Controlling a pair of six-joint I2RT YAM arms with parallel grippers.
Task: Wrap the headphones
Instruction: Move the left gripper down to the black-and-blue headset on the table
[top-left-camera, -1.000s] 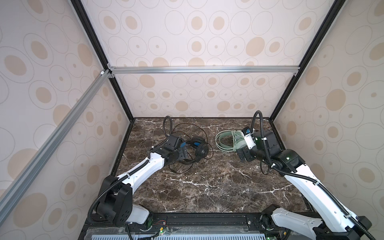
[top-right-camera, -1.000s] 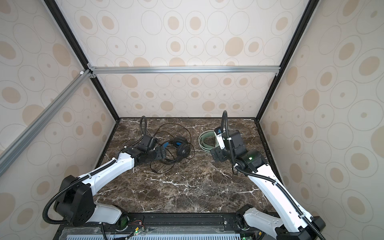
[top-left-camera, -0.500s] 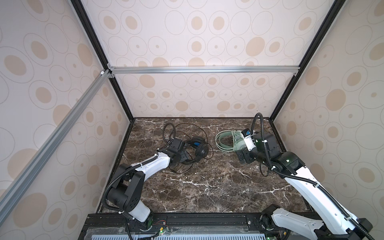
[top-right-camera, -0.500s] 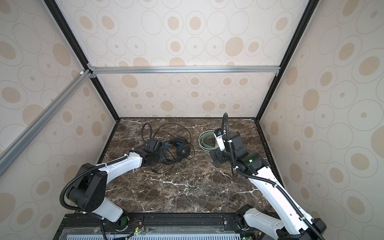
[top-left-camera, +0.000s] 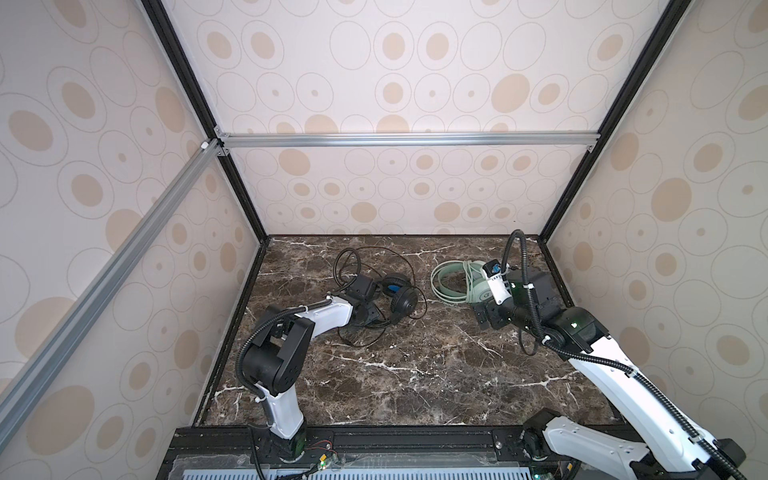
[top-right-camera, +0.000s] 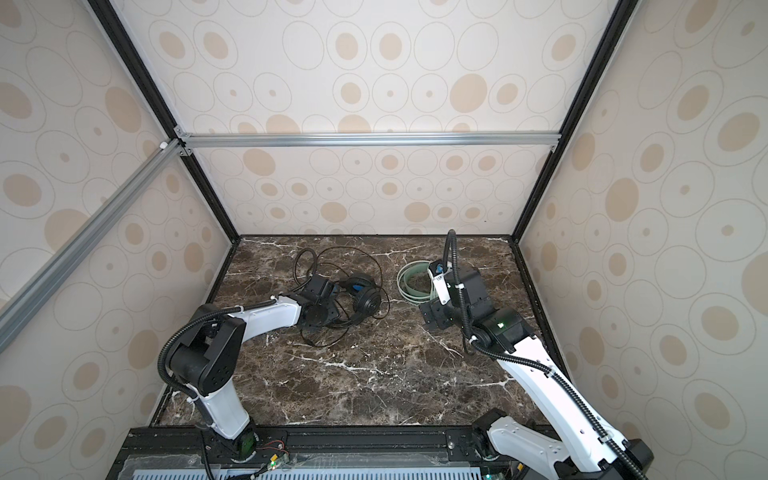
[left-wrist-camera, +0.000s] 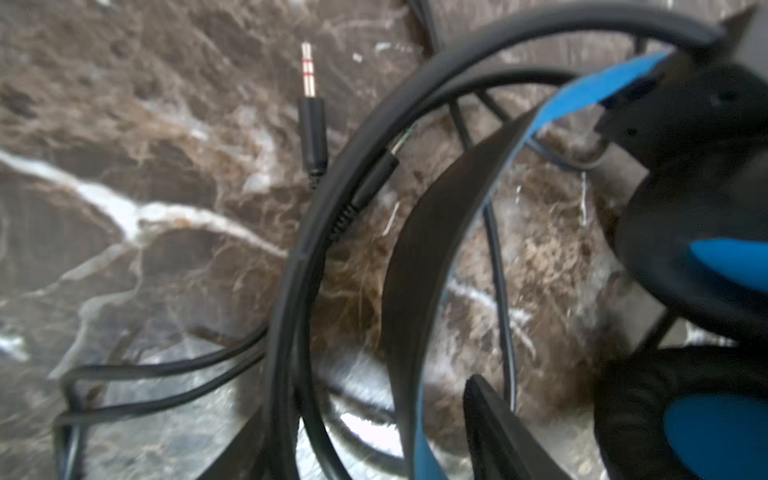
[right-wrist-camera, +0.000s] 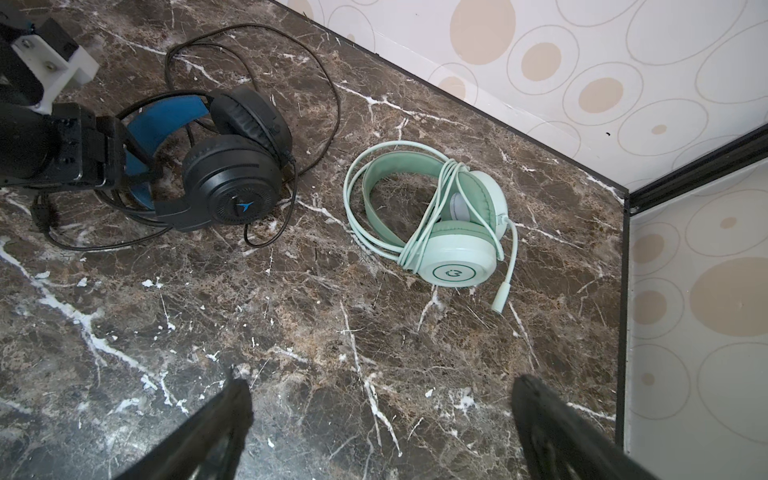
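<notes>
With the mint-green headset (right-wrist-camera: 457, 253) seemingly wrapped, the left hand (right-wrist-camera: 118, 151), grip unclear, meets the black headset (right-wrist-camera: 232, 187) at the frame's upper left, the right hand (right-wrist-camera: 380, 384) is spread wide and empty, and the loose black cord (right-wrist-camera: 337, 108) needs gathering next.

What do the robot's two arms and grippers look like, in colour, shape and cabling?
The left arm and right arm have white shells with black joints. A black ribbed cable hose runs along each. The right arm shows a green light. The left gripper and right gripper are black and blocky, with dark tapered jaws; a white bracket sits at each wrist.
</notes>
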